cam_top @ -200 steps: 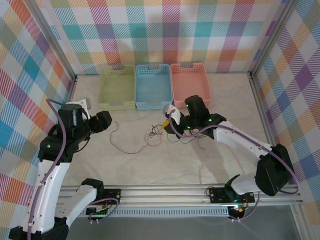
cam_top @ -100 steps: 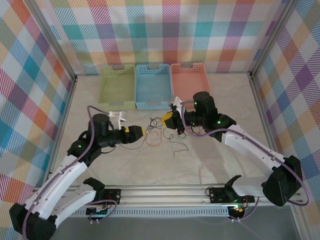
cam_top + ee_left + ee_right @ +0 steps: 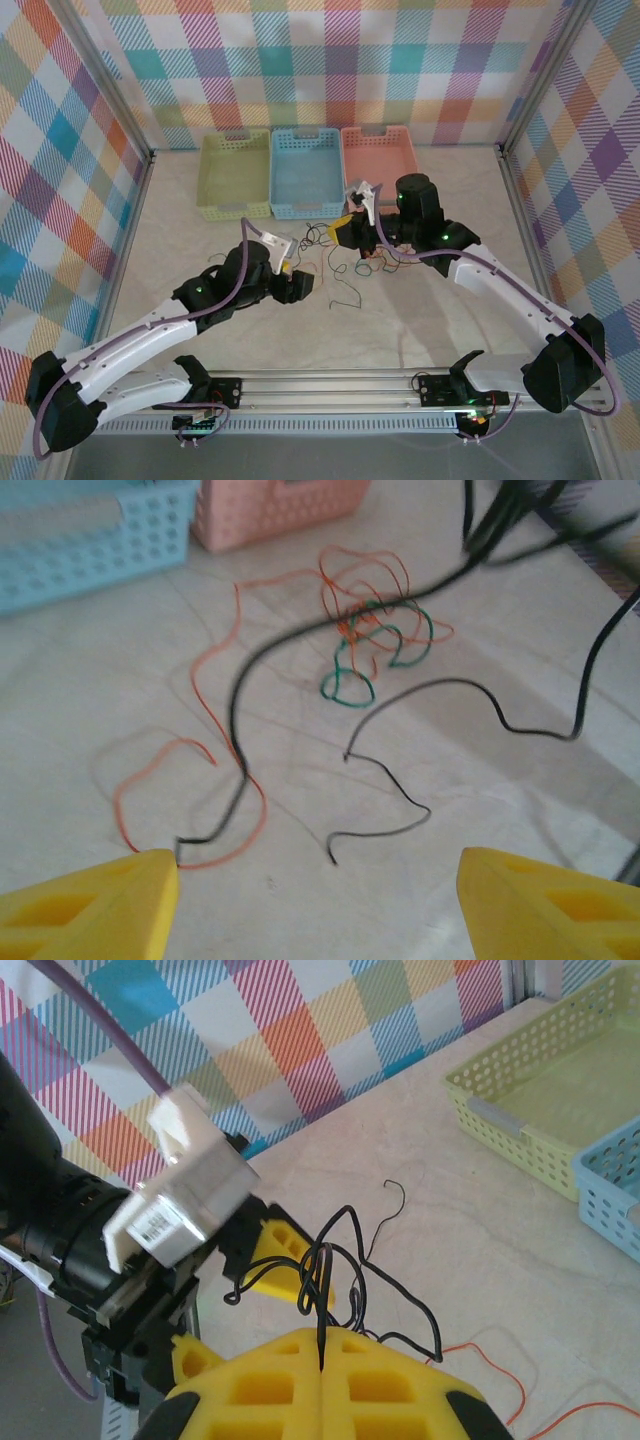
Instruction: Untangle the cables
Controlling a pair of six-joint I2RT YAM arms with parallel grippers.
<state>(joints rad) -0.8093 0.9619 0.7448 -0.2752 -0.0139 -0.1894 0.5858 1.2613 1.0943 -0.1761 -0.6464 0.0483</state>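
The job looks barely half done: the right gripper [image 3: 320, 1358], pinched shut on a black cable [image 3: 321, 1300], holds it raised, while the orange cable [image 3: 262, 815] and a green cable [image 3: 346, 702] lie looped together ahead of the left gripper [image 3: 316, 878], whose fingers stand apart, their crossings too blurred to trace.

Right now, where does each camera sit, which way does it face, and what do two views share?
Top: above and behind, looking down on the table, cables, left arm and right arm.
Left wrist: low over the table, facing the cables, blue tray and pink tray; open left gripper at the bottom edge.
Right wrist: facing the left gripper and green tray; right gripper at the bottom, shut on a black cable.
Shared: top and right wrist views both show the left gripper.
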